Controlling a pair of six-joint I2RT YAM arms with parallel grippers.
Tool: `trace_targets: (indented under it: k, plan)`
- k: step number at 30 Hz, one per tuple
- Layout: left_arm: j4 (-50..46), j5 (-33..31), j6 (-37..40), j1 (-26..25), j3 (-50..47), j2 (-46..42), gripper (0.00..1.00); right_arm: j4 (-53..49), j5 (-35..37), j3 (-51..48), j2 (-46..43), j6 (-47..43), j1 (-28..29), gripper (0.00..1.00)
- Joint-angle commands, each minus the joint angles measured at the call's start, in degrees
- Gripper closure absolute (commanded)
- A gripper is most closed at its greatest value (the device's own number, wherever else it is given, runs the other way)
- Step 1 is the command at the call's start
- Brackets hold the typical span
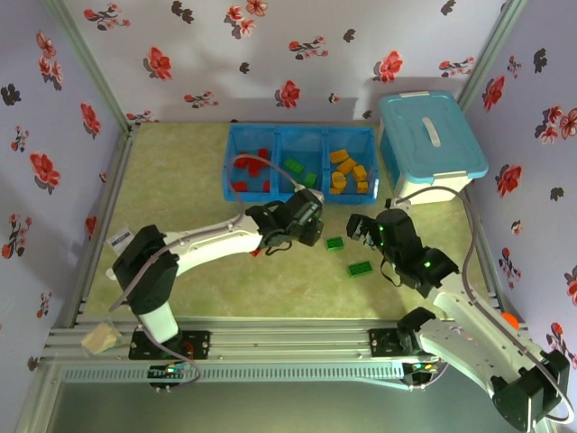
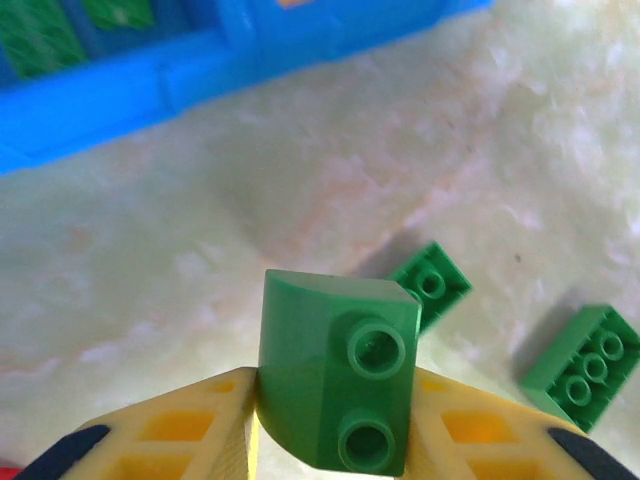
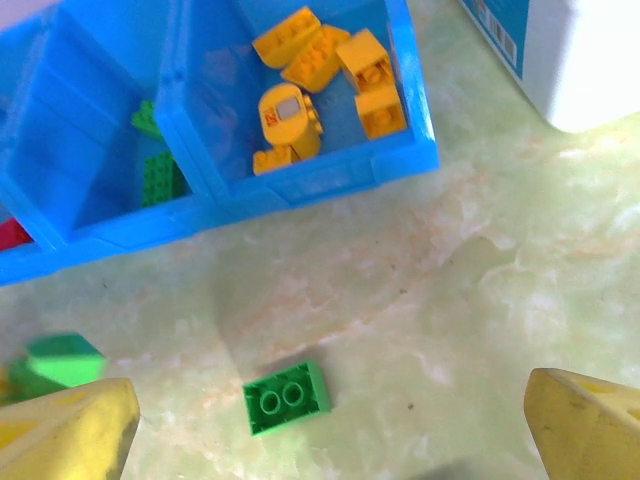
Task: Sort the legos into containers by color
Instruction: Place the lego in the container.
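My left gripper point(image 2: 335, 395) clamps a green lego point(image 2: 330, 350); my right gripper point(image 3: 335, 400) gapes wide open. I can't read the barcode label point(image 3: 495, 30) on the tub point(image 3: 590, 70).

- legos point(image 2: 335, 385): moulded plastic, smooth, faint sheen.
- containers point(image 3: 330, 175): bright-blue plastic, glossy.
- table point(image 2: 300, 200): pale marbled sheet, smooth, soft sheen.
- fingers point(image 3: 70, 435): yellow plastic, matt.
- tub point(image 1: 406, 126): plastic, smooth lid.
- frame rail point(image 1: 270, 338): ribbed bare metal.
- walls point(image 1: 225, 54): flower-printed, matt.

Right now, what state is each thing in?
Left gripper, shut on a small green curved plastic brick.
Right gripper, open, empty.
Light-blue plastic tub with white handle, lid on.
Bright-blue three-compartment plastic tray, holding red, green, orange bricks.
Two green studded bricks, loose on the table.
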Motion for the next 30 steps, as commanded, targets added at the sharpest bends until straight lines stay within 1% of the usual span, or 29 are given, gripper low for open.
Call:
trace_targets:
  k: [1, 6, 9, 14, 21, 30]
  plan:
    - [-2.14, -1.49, 2.53, 3.54, -1.21, -2.41, 0.65, -1.87, -1.25, -2.52, -0.94, 3.06, -0.23, 0.01]
    - [-2.79, -1.21, 4.54, 9.62, 1.41, -2.99, 0.65, -2.17, -1.71, -4.56, -1.71, 4.26, -0.23, 0.01]
    - [-4.34, -0.15, 5.6, 12.78, 4.76, -1.27, 0.65, -2.29, -2.6, -4.64, -1.93, 4.5, -0.23, 0.02]
    - [-6.36, 1.0, 7.7, 16.37, 10.8, 2.42, 0.65, -2.09, -4.2, -5.21, -1.97, 4.84, -0.23, 0.02]
    - [-8.83, 3.14, 9.12, 18.92, 19.35, 8.1, 0.64, -2.61, -5.35, -6.49, -1.98, 5.61, -0.23, 0.02]
    - [-13.49, 4.33, 10.38, 20.18, 32.19, 17.01, 0.64, -3.56, -6.45, -6.07, -2.97, 6.08, -0.23, 0.02]
